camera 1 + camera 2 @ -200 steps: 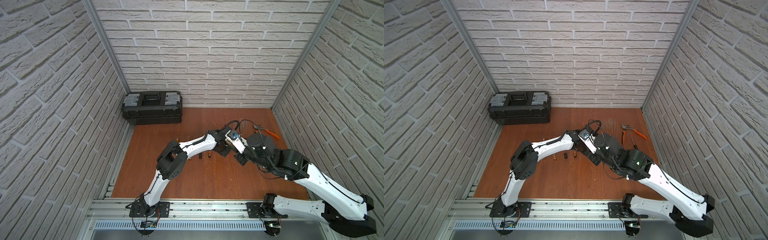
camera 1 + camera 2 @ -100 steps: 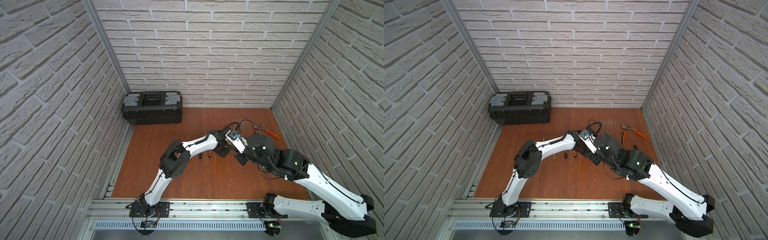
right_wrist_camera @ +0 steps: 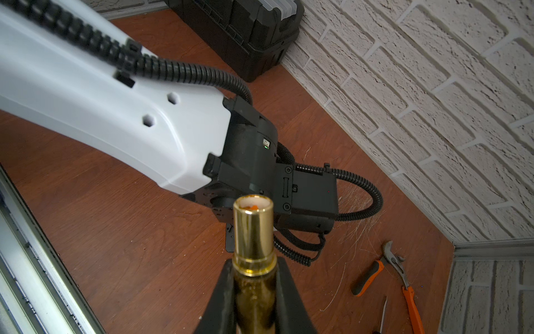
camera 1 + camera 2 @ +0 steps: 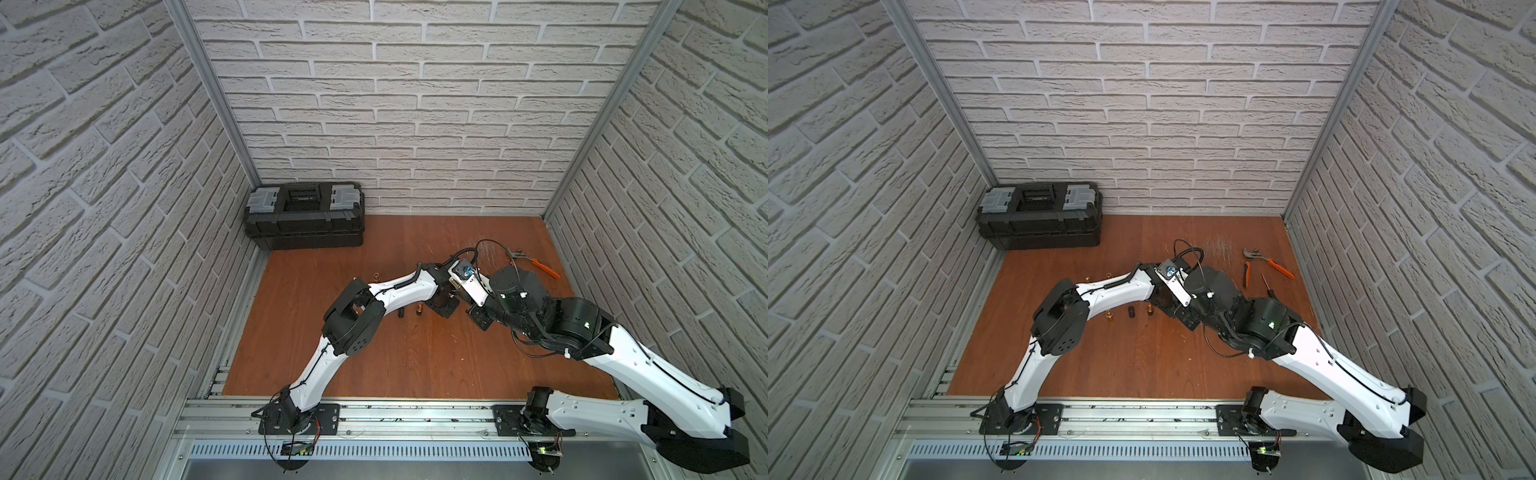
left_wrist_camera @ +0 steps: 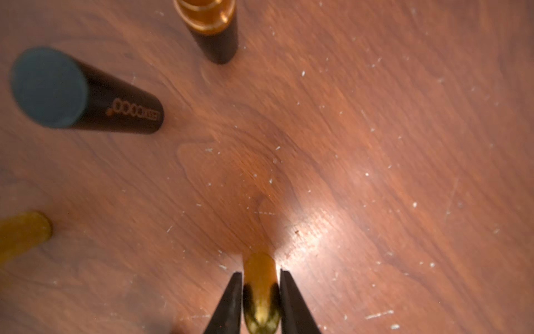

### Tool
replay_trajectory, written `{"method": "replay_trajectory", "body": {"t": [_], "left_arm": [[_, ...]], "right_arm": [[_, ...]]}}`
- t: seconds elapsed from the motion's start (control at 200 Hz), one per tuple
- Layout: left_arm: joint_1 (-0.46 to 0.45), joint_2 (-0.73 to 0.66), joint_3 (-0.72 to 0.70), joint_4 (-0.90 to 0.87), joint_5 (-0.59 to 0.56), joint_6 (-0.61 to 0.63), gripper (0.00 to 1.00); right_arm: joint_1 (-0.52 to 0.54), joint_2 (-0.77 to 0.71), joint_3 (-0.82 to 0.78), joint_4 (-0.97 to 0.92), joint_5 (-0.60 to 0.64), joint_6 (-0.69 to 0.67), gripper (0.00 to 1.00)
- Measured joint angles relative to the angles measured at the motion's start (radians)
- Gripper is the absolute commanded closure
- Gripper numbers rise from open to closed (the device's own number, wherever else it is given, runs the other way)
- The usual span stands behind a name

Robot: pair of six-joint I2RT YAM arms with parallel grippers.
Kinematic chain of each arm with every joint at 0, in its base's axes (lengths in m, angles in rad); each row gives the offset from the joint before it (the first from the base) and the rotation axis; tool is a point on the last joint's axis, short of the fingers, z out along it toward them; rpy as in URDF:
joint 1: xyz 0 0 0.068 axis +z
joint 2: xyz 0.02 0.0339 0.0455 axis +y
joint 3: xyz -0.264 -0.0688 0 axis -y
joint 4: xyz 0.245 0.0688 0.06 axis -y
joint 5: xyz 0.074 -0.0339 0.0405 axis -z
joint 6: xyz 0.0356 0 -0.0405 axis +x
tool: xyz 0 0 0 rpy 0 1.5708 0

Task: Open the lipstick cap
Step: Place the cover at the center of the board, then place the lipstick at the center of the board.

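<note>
So the right tool [image 3: 254, 269] is clamped tight on the lipstick [image 3: 252, 231], pinching it low down on the gold body. The cap's off: you can see the open gold tube with a white rim and a bit of orange inside. It's held in the air right in front of the wrist of the left arm [image 3: 101, 101], over the middle-right part of the worktop [image 5: 375, 144]. The left tool [image 5: 261, 273] points straight down at the wood with a gold piece [image 5: 260, 292] sitting between its fingers [image 5: 231, 300]. It looks like it's standing on the worktop, but honestly I can't tell if the fingers are actually pinching it or just sitting right beside it, since the gap is tiny either way. Near that spot there's a black cap [image 5: 86, 101] standing upright with some printed lettering on its side, plus another tube [image 5: 213, 31] with a gold top and black base, also upright. In both top views the two arms meet nose to nose. A black toolbox [image 4: 305, 220] sits in the far left corner against the wall, and orange-handled pliers [image 4: 1268, 262] lie over by the right wall, well apart from the action.
</note>
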Motion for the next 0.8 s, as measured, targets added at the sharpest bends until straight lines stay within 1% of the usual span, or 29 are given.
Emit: {"method": "replay_trajectory", "body": {"t": [0.105,0.235,0.395,0.515,0.6,0.8], "left_arm": [[0.0,0.002,0.014,-0.028,0.0,0.003,0.56],[0.006,-0.001,0.066,-0.059,0.01,0.009,0.52],[0.041,-0.058,0.081,-0.077,0.098,-0.015,0.51],[0.121,-0.151,0.053,-0.063,0.216,-0.066,0.5],[0.201,-0.247,-0.011,-0.032,0.297,-0.102,0.47],[0.375,-0.442,-0.155,0.02,0.445,-0.158,0.45]], "right_arm": [[0.0,0.0,0.0,0.0,0.0,0.0,0.96],[0.0,0.005,0.0,0.001,-0.001,0.0,0.96],[0.0,0.031,0.0,0.001,-0.001,-0.001,0.96],[0.0,0.03,0.0,0.011,-0.001,-0.001,0.96],[0.0,0.028,0.0,0.022,0.0,0.0,0.95],[0.0,0.046,-0.018,0.074,-0.002,0.005,0.95]]}}
